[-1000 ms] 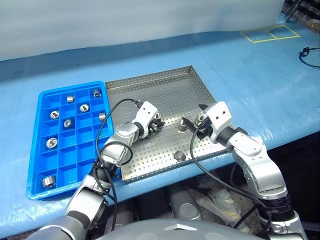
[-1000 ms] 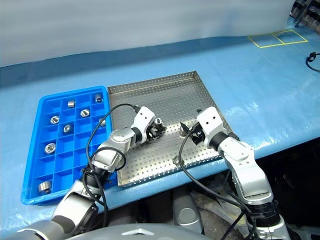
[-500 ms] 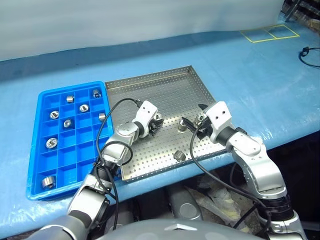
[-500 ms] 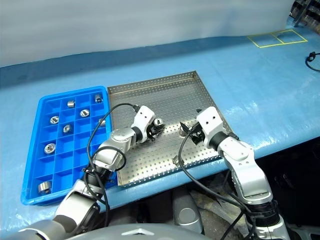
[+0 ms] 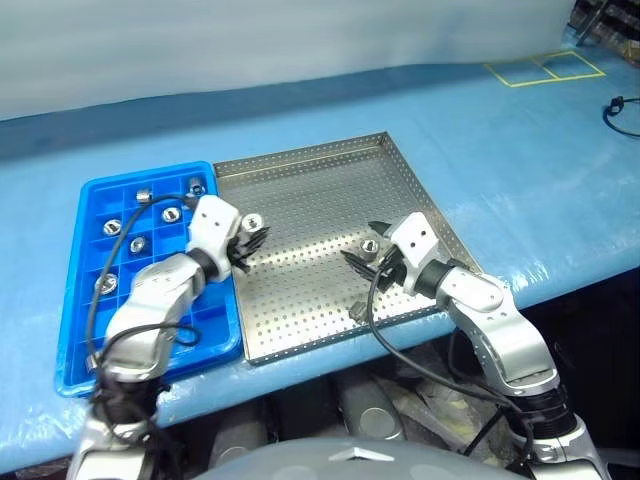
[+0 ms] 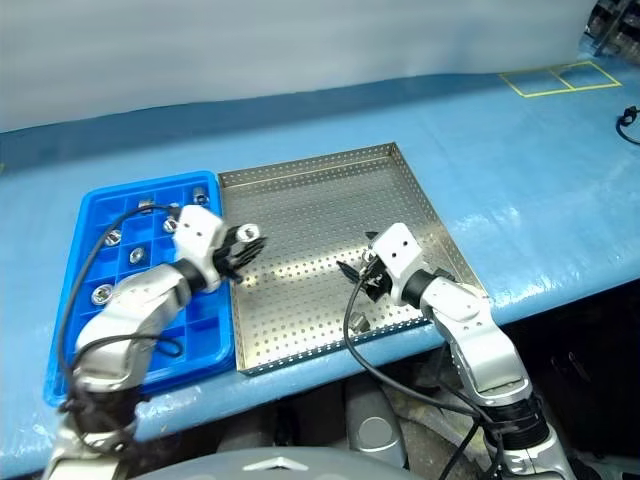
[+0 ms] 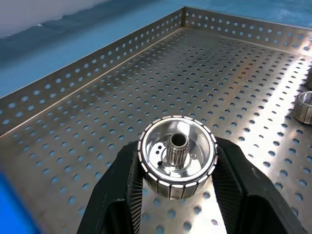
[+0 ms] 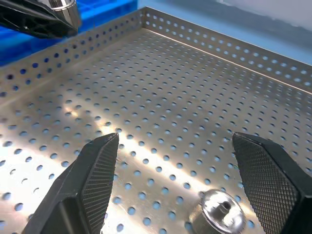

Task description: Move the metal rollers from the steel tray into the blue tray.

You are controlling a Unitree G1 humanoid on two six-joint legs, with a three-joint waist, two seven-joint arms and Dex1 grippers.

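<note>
Head views: the left gripper [image 5: 252, 238] hangs over the left edge of the steel tray [image 5: 330, 180], beside the blue tray [image 5: 75, 300], clenched on one of the metal rollers, the held roller [image 5: 253, 221], which is lifted clear of the tray floor. The right gripper [image 5: 362, 262] hovers low over the steel tray's near right part, released, fingers spread. One loose roller [image 5: 369, 246] stands just beside its fingers and another roller [image 5: 359, 311] lies near the tray's front rim. Several rollers [image 5: 135, 245] sit in separate compartments of the blue tray. Both trays rest on the blue surface [image 5: 520, 170].

Left wrist view: the held roller [image 7: 177, 163] is pinched between two ribbed fingers [image 7: 239, 180], its hollow end and short axis pointing towards the camera; a further roller [image 7: 305, 106] stands on the perforated floor.

Right wrist view: the two fingers [image 8: 97, 168] stand wide apart over the tray floor, a roller [image 8: 219, 212] standing upright between them, untouched.
</note>
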